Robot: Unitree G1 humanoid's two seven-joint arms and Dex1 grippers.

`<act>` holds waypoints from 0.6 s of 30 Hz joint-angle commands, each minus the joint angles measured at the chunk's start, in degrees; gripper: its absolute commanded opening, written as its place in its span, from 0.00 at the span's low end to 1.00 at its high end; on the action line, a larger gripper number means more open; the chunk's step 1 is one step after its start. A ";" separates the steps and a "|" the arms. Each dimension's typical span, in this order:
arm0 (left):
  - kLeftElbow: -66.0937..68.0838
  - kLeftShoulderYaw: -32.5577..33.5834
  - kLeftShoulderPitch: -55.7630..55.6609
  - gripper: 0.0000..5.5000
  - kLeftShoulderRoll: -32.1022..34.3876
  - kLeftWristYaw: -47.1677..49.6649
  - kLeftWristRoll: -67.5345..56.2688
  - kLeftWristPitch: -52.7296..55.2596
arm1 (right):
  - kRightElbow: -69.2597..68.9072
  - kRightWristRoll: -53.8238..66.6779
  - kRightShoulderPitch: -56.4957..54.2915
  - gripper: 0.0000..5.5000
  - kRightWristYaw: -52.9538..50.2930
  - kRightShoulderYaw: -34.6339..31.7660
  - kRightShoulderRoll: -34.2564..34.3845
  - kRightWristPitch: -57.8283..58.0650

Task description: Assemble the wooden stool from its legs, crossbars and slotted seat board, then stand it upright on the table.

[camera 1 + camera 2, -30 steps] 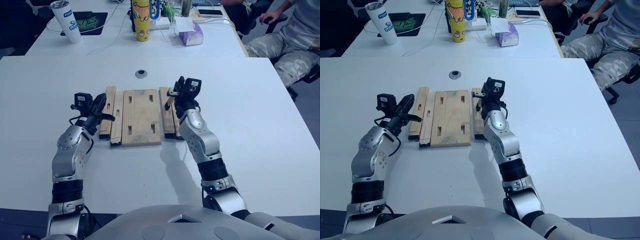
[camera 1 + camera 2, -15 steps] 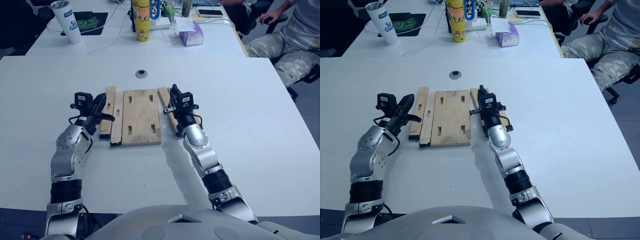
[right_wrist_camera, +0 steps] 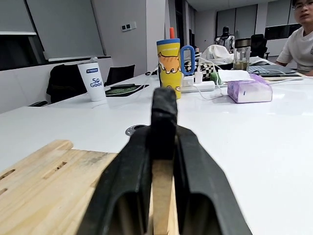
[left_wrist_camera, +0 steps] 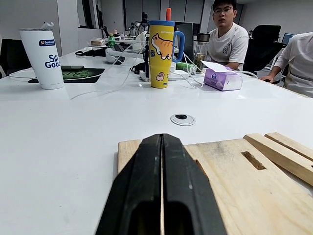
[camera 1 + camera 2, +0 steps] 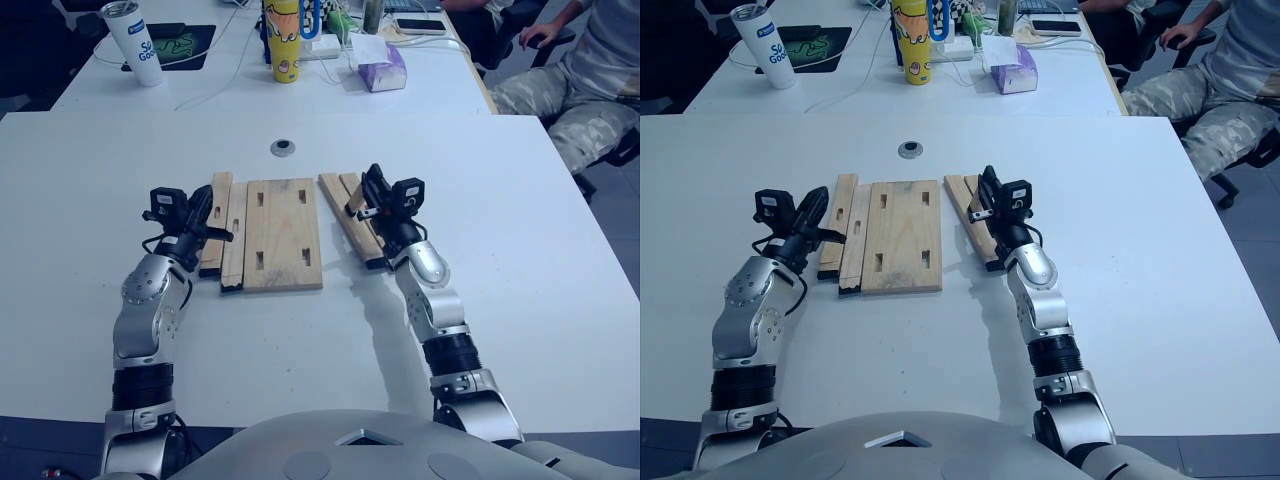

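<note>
The slotted seat board [image 5: 283,233] lies flat at the table's middle. Two wooden strips [image 5: 224,228] lie side by side along its left edge. Above the outer one hovers my left gripper [image 5: 203,212], shut and holding nothing; its closed fingers [image 4: 162,161] point over the wood. Right of the board, two more strips [image 5: 352,218] lie slanted, their near ends swung away from it. My right gripper [image 5: 366,197] sits at their far end, shut on one wooden strip [image 3: 162,193] that shows between its fingers.
A round cable grommet [image 5: 283,148] sits in the table behind the board. On the far table stand a white tumbler [image 5: 135,40], a yellow mug [image 5: 283,40] and a tissue box [image 5: 382,68]. Bare table [image 5: 520,230] stretches to the right and front.
My right arm has swung right, bringing the held strip with it; the right-hand strips now lie slanted, away from the board. The left arm has barely moved.
</note>
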 commanded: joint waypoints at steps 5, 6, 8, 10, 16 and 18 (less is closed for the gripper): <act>0.83 0.59 0.10 0.00 -1.59 1.78 0.75 -1.31 | 6.59 -6.13 1.97 0.07 0.08 3.25 -3.92 12.96; 0.87 0.50 0.03 0.00 -1.68 1.86 0.83 -1.45 | 6.18 -6.21 1.22 0.07 -0.04 3.56 -3.84 13.97; 1.08 0.47 -0.19 0.00 -1.72 1.93 0.90 -1.64 | 5.96 -5.80 -0.10 0.07 -0.04 3.54 -3.53 15.56; 1.32 0.55 -0.32 0.00 -1.73 1.92 0.93 -1.84 | 6.18 -5.53 -0.65 0.07 0.19 3.19 -3.38 16.40; 2.11 0.77 -0.89 0.00 -2.07 2.51 0.96 -2.93 | 3.48 -2.57 -1.36 0.20 2.22 1.09 -2.96 17.22; 2.44 1.03 -0.93 0.00 -2.35 2.75 1.10 -3.49 | 1.16 -2.11 -2.21 0.24 2.76 0.29 -2.37 15.91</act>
